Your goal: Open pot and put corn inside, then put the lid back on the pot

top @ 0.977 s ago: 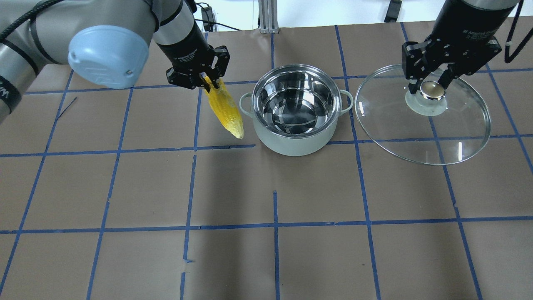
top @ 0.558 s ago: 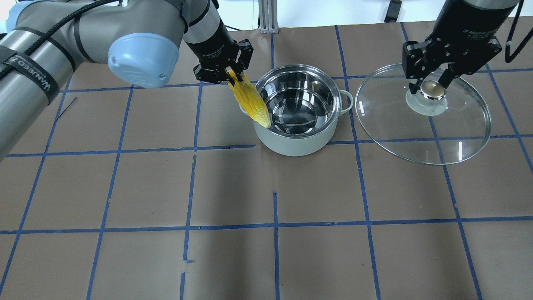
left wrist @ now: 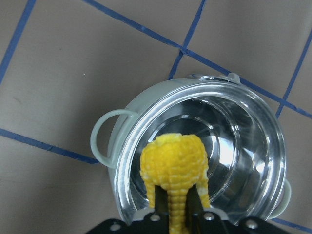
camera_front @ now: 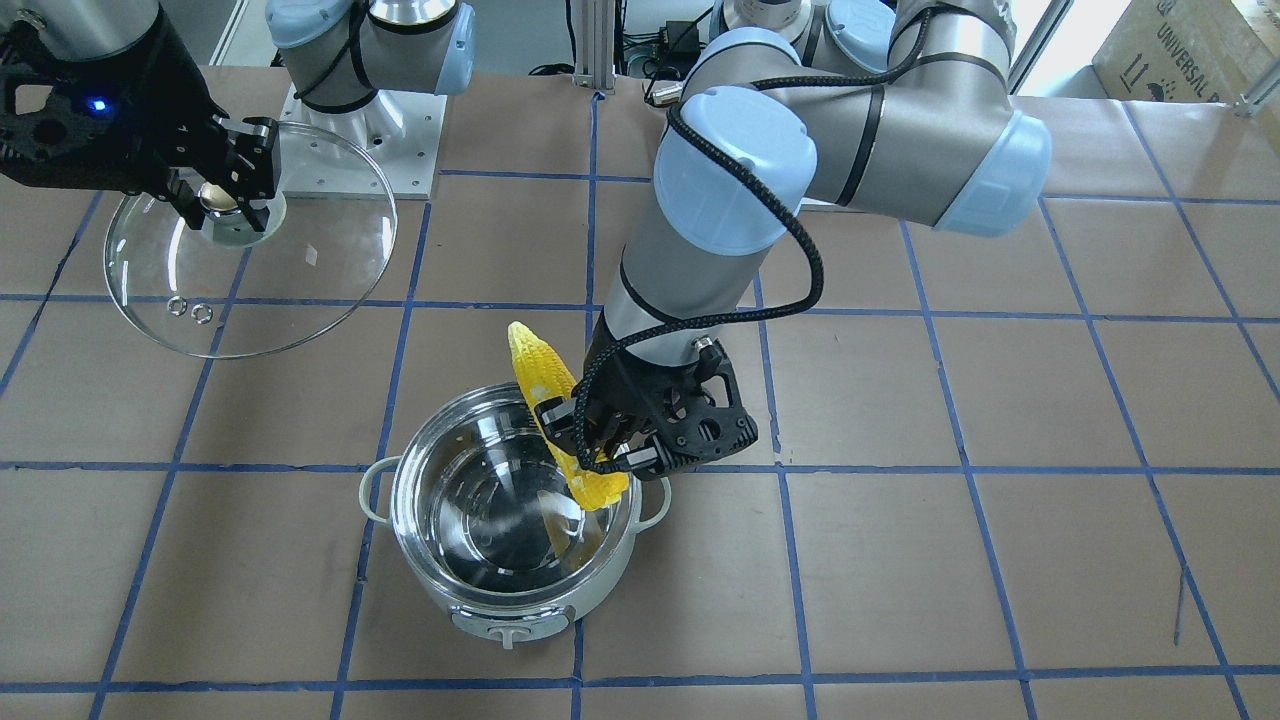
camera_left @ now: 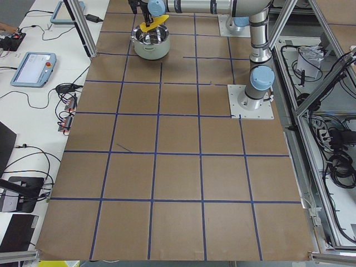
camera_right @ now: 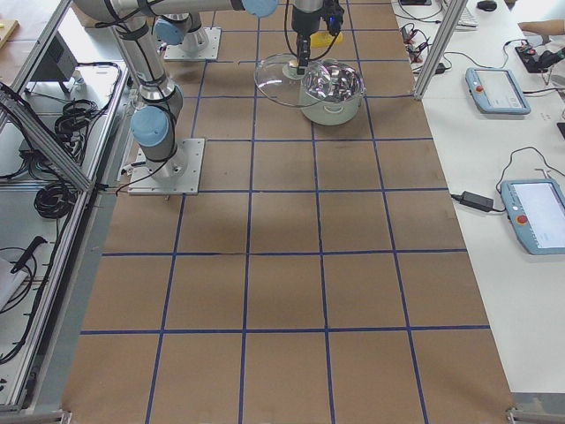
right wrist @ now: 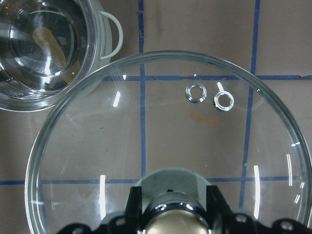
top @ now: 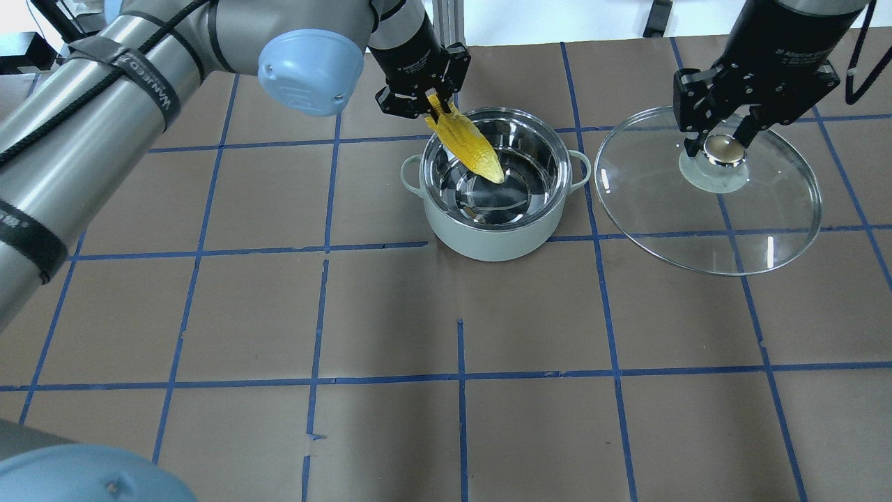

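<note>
The pale-green pot stands open at the table's far middle, its steel inside bare; it also shows in the front view. My left gripper is shut on the thick end of the yellow corn. It holds the corn slanted over the pot's left rim, pointed tip over the inside. In the left wrist view the corn hangs over the pot's inside. My right gripper is shut on the knob of the glass lid, held right of the pot.
The brown table cover carries a grid of blue tape lines. The left arm's elbow reaches over the table's middle in the front view. Tablets and cables lie on the side benches.
My left gripper has carried the corn to the right, from beside the pot's left handle to over its rim. The right gripper and lid have not moved.
</note>
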Motion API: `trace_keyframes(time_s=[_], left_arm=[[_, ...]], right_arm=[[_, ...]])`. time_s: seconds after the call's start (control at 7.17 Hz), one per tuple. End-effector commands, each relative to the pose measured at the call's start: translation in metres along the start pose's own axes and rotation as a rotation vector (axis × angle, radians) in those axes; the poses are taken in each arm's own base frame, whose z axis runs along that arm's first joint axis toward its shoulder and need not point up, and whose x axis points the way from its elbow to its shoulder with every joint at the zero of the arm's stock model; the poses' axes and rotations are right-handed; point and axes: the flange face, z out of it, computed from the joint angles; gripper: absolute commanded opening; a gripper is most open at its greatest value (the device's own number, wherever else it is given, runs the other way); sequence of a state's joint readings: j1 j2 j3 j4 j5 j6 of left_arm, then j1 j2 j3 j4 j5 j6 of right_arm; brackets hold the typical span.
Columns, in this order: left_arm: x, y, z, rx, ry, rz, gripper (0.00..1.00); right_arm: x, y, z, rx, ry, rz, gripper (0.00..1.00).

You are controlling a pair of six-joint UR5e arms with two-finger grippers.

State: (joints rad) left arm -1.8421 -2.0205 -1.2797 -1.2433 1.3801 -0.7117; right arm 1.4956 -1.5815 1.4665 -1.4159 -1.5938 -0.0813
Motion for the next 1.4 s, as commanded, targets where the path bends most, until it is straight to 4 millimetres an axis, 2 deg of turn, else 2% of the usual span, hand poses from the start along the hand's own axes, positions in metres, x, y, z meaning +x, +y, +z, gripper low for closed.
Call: trace_keyframes(time_s=[0.0,0.42,0.56,0.7,0.84,0.98,1.12,1.26], left_arm=[[0.004,0.002,0.006,-0.008,0.000,0.016,1.00],[-0.001,-0.001,0.017,-0.020,-0.015,0.011,1.00],[-0.004,-0.003,0.014,-0.014,-0.018,0.036,1.00],[-0.019,-0.010,0.004,-0.007,-0.027,0.176,1.00],[-0.048,-0.022,-0.003,-0.001,-0.051,0.270,1.00],[-0.086,-0.029,-0.010,-0.013,-0.057,0.383,1.00],[-0.131,-0.032,-0.026,-0.011,-0.061,0.489,1.00],[-0.180,-0.029,-0.062,0.018,-0.059,0.496,1.00]], right_arm=[[0.000,0.000,0.000,0.000,0.002,0.000,0.27],[0.000,0.000,0.000,0.000,0.002,-0.002,0.26],[0.000,0.000,0.000,0.000,0.002,-0.002,0.26],[0.000,0.000,0.000,0.000,0.002,-0.002,0.26],[0.000,0.000,0.000,0.000,0.002,-0.002,0.26],[0.000,0.000,0.000,0.000,0.002,-0.002,0.26],[0.000,0.000,0.000,-0.002,0.003,-0.005,0.26],[0.001,0.000,0.000,0.000,0.003,-0.006,0.26]])
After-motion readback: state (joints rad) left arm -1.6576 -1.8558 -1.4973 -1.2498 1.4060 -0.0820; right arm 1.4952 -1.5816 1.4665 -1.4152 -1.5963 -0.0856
